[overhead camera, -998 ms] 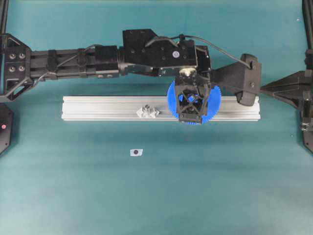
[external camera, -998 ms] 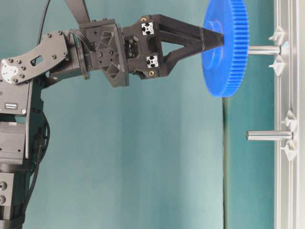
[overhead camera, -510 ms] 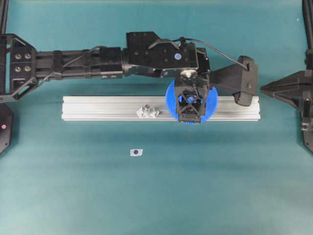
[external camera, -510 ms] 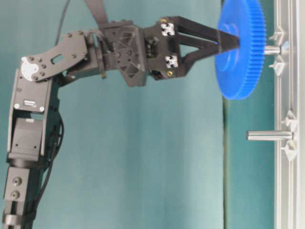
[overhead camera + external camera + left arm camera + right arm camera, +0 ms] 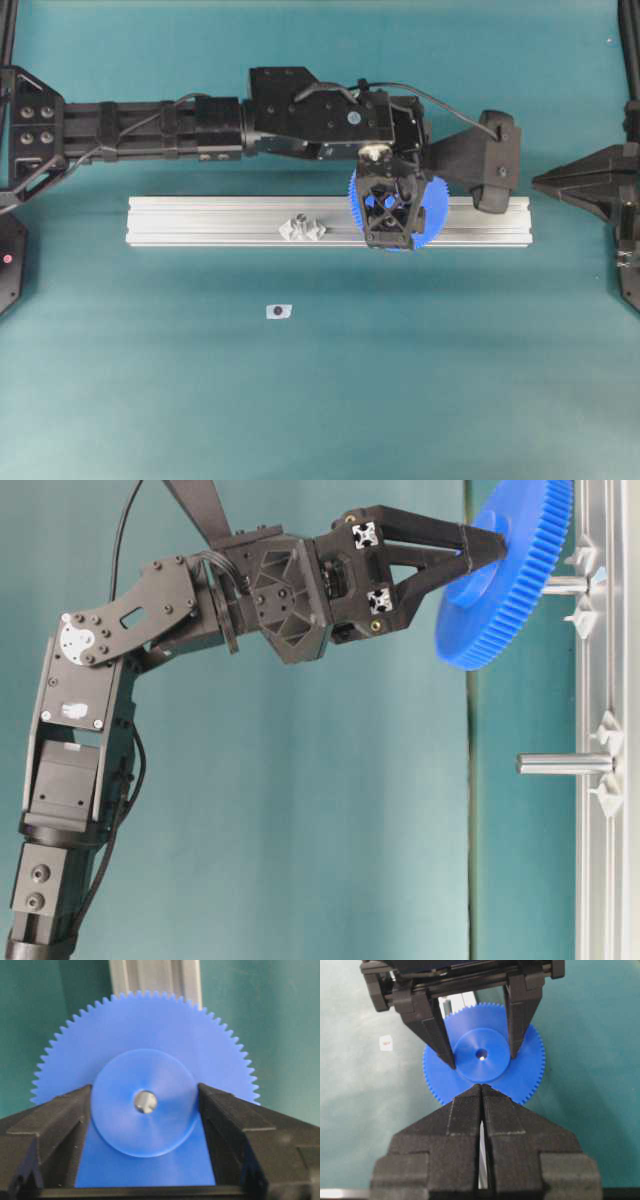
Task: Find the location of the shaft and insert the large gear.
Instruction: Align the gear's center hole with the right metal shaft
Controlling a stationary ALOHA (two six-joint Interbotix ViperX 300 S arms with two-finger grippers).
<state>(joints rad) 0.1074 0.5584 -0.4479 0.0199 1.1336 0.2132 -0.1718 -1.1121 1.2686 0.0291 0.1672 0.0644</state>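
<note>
The bright blue plastic large gear (image 5: 510,575) sits tilted on the thin silvery shaft (image 5: 566,584), above the right part of the grey aluminium rail (image 5: 220,221). The left gripper (image 5: 145,1105) grasps its round hub. The right gripper (image 5: 482,1091) is clenched, empty.

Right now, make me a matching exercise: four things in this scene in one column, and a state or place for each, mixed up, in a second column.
Things:
1. large gear
2. left gripper
3. right gripper
4. rail

States:
A. jaws pressed together, holding nothing
B. tilted, with the shaft tip at its centre hole
C. lying on the teal table, carrying clear mounts
D. clamped on the raised hub

Pairs: 1-B, 2-D, 3-A, 4-C
</note>
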